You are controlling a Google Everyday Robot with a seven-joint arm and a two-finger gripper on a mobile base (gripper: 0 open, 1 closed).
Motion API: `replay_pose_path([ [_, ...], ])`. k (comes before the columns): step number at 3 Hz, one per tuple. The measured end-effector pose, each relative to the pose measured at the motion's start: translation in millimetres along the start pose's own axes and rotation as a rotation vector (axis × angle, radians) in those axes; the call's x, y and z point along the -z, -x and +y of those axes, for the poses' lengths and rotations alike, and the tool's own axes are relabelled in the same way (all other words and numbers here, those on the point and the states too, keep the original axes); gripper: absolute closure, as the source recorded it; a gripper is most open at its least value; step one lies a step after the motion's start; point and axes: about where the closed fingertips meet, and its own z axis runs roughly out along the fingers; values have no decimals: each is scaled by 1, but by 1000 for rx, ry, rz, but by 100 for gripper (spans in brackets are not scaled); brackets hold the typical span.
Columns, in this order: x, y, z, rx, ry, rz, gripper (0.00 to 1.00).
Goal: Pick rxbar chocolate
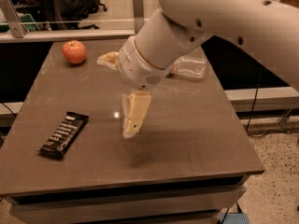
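The rxbar chocolate (63,134) is a flat black-wrapped bar with white lettering. It lies on the left front part of the brown table (187,134), angled toward the far right. My gripper (114,97) hangs above the middle of the table, to the right of the bar and apart from it. Its two cream fingers are spread wide: one (133,118) points down toward the table, the other (107,59) points left. Nothing is between them.
A red apple (74,52) sits at the far left corner. A clear plastic water bottle (189,68) lies on its side at the far right, partly behind my arm. A rail with metal posts runs behind the table. The floor drops off to the right.
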Motion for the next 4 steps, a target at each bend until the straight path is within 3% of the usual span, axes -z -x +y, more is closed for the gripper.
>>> replay_pose_path([
  [2,-74,14,-51,61,132,22,0],
  [4,-132,23,-48,18,231,-6,0],
])
